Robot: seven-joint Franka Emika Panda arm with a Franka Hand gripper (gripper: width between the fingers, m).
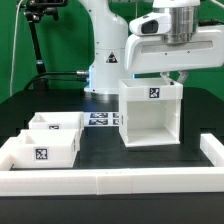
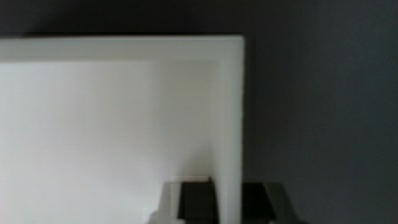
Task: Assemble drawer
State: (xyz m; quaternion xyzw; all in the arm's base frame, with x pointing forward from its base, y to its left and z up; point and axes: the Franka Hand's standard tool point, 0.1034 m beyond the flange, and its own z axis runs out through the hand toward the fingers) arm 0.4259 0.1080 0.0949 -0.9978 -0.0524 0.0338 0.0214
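The tall white drawer housing [image 1: 150,120] stands upright on the black table at the exterior view's centre right, open side facing the camera, with a tag on its upper front band. My gripper [image 1: 180,78] comes down on the top edge of its right wall. In the wrist view the housing [image 2: 107,120] fills the left part of the frame. Its thin wall runs between my two black fingers [image 2: 196,203], which press it from both sides; the gripper [image 2: 228,203] is shut on that wall. Two small tagged trays, the rear tray [image 1: 58,122] and the front tray [image 1: 42,150], lie at the exterior view's left.
A long low white border wall [image 1: 120,182] runs along the front and up both sides. The marker board [image 1: 100,118] lies flat between the trays and the housing. The arm's white base [image 1: 105,60] stands behind, with a black camera stand at the back left.
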